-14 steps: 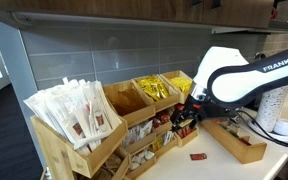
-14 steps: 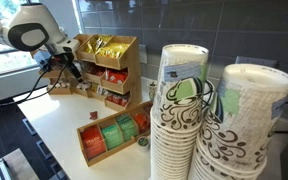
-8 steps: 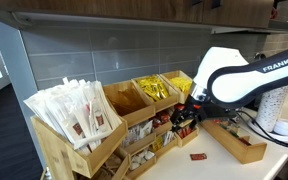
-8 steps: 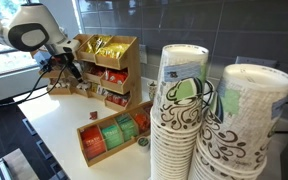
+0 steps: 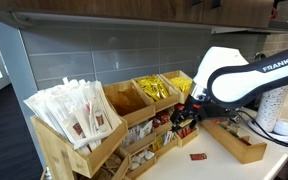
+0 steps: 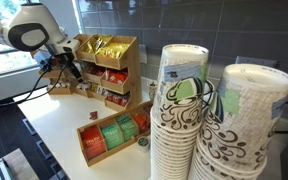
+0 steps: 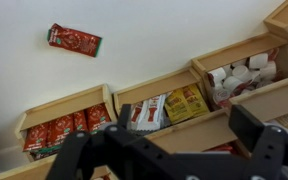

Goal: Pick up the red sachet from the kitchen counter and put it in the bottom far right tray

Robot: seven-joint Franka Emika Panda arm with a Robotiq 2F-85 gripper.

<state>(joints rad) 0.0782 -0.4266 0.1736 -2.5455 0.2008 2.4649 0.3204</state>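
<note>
- Your hand (image 7: 169, 158) is hanging with its two fingers (image 7: 70, 155) spread wide and empty.
- One red sachet (image 7: 74, 40) is lying flat on the counter (image 7: 184, 30), well apart from the hand.
- Three lower compartments are showing in the wrist view; the bottom far left tray (image 7: 64, 102) is holding red packets.
- Your arm (image 5: 229, 72) is bending down, placing the hand just in front of the organiser (image 5: 84, 147) at its end.
- Two stacks of paper cups (image 6: 184, 110) are standing close to an exterior camera.
</note>
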